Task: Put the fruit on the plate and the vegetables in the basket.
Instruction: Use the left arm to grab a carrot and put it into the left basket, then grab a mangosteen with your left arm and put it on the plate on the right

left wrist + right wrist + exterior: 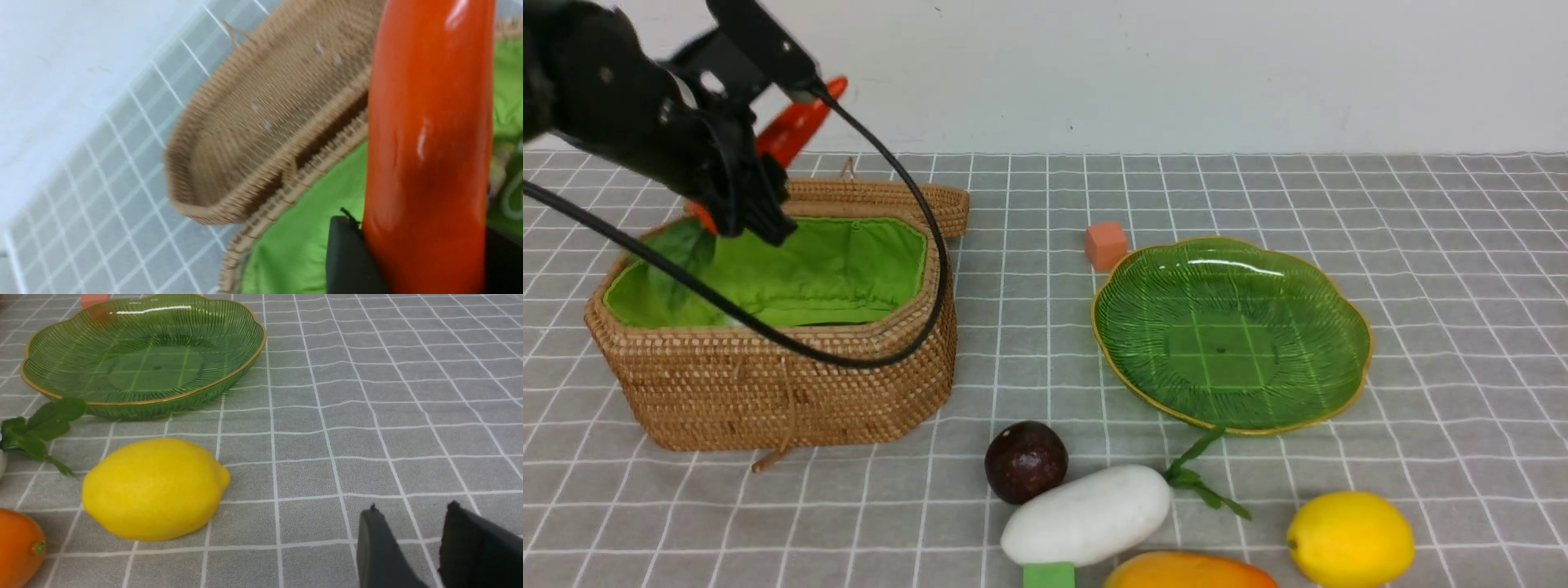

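— Grey checked cloth covers the tabletop [1462,245], with a white wall [1176,65] behind. Where do we find the carrot?

— We see the carrot [796,126] in the air over the basket [768,392], tilted, tip toward the wall, green leaves hanging over the left part of the green lining. The left end effector [756,216] has it clamped: our left wrist view shows a dark pad [347,257] pressed against each side of the orange body.

— And the lid?

— The lid [882,200] lies just behind the basket, against its back edge.

— Our other arm?

— We find the right end effector [425,547] only in its own wrist view, held well above the cloth, fingers [380,555] slightly apart and holding nothing, the lemon [155,490] lying near it.

— The rest?

— All on the tabletop. The plate [1233,429] sits right of the basket, an orange cube [1106,245] just beside its far left rim. Nearer us lie the maroon ball [1026,461] and the white radish [1086,514], touching or nearly so; we cannot tell which. The radish's leafy stem reaches toward the plate's near rim. A green cube [1048,575] sits at the radish's near side, and the mango [1188,572], cut by the frame's edge, lies between radish and lemon.
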